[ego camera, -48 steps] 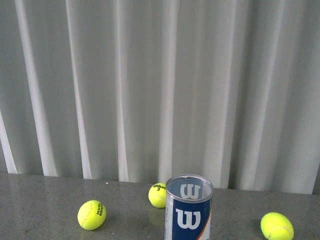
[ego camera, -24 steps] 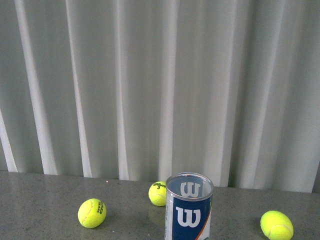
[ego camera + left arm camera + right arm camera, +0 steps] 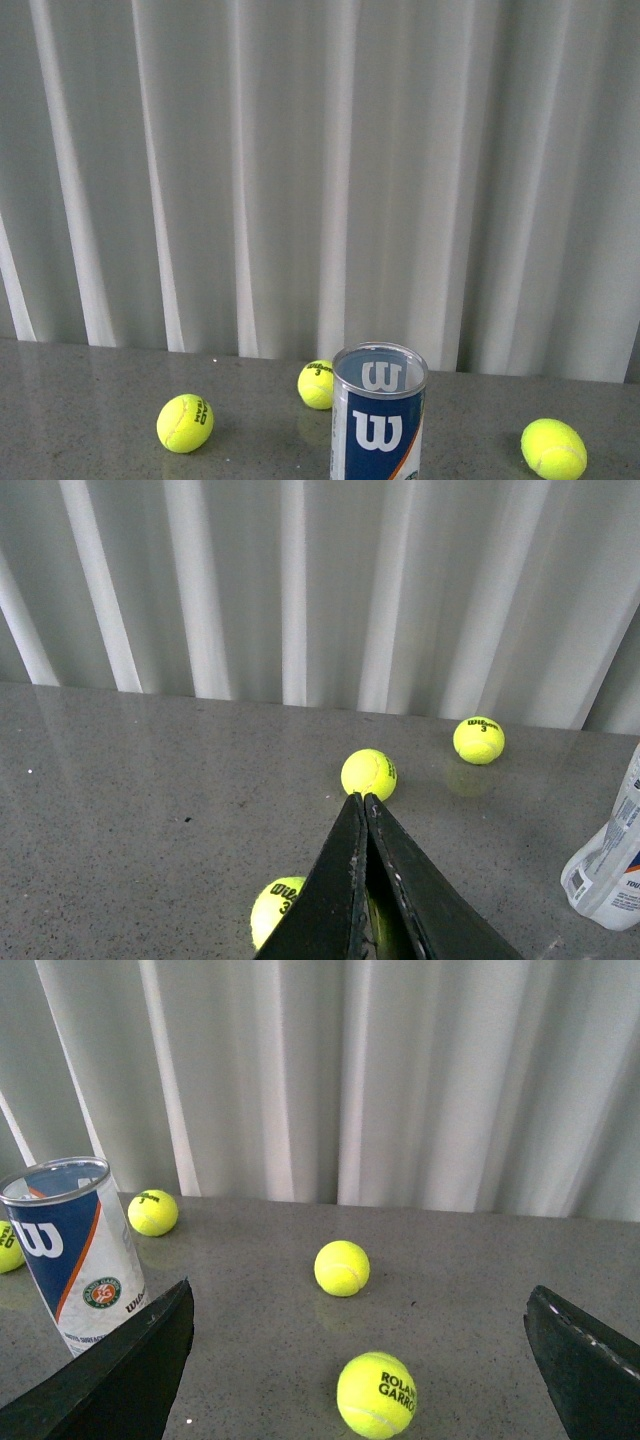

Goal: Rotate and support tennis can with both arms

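Here the tennis can [image 3: 378, 415] stands upright on the table [image 3: 80, 400], open mouth upward, near the front edge and a little right of the middle in the front view. Nothing touches it, so it keeps its position only by its own flat base. No arm shows in the front view; I judge that the grasp is not yet made.

The left gripper [image 3: 362, 880] has its two fingers pressed together into a narrow wedge, holding nothing, and it points over the table towards the balls, with the can well apart at its right. The right gripper [image 3: 360, 1360] has its fingers spread wide, one at each side of the right wrist view, and the can stands just beside one finger. This wide opening probably prepares to take the can's body.

The table is grey speckled stone, smooth and a little reflecting. Yellow tennis balls [image 3: 185, 423] lie scattered on it: one left of the can, one behind it, one at the far right. A pale pleated curtain [image 3: 320, 170] closes the whole background.
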`<state>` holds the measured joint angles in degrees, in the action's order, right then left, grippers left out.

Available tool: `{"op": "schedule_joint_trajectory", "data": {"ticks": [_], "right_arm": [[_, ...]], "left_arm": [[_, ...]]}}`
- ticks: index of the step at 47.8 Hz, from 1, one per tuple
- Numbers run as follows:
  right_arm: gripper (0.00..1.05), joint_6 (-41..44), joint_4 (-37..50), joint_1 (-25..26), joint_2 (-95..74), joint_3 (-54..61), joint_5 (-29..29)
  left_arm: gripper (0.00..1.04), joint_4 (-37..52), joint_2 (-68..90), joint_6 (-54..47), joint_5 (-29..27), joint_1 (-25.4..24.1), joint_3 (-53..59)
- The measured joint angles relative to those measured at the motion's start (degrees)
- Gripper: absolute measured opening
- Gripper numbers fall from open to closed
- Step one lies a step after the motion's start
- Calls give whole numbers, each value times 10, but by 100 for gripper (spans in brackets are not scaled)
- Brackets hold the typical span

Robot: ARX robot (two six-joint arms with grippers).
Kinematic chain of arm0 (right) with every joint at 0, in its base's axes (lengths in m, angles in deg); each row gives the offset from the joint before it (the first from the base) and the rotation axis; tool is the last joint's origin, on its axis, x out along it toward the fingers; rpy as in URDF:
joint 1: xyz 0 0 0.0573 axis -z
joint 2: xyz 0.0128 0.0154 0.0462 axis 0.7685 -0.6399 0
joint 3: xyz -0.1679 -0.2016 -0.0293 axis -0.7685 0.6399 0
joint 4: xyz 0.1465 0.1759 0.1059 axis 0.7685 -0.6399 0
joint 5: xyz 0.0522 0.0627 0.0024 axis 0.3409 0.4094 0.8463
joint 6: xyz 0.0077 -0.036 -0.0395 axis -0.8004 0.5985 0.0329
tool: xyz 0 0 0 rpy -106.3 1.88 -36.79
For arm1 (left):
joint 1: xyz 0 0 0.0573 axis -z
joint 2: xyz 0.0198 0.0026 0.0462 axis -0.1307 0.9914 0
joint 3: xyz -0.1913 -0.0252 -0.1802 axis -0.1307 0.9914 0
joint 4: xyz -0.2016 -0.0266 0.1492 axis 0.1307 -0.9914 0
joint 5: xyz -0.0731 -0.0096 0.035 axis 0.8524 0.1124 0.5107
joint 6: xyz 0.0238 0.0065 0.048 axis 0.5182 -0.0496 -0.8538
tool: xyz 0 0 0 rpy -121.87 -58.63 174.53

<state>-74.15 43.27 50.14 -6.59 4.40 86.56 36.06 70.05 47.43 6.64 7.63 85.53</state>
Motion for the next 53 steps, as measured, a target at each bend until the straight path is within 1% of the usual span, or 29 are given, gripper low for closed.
{"op": "schedule_joint_trajectory", "data": {"ticks": [11, 26, 36, 41, 53], "right_arm": [[98, 0, 0, 0, 0, 0, 0], [98, 0, 0, 0, 0, 0, 0], [98, 0, 0, 0, 0, 0, 0], [98, 0, 0, 0, 0, 0, 0], [98, 0, 0, 0, 0, 0, 0]], "left_arm": [[4, -74, -77, 0, 0, 0, 0], [4, -142, -146, 0, 0, 0, 0], [4, -170, -174, 0, 0, 0, 0], [4, -260, -245, 0, 0, 0, 0], [5, -267, -268, 0, 0, 0, 0]]}}
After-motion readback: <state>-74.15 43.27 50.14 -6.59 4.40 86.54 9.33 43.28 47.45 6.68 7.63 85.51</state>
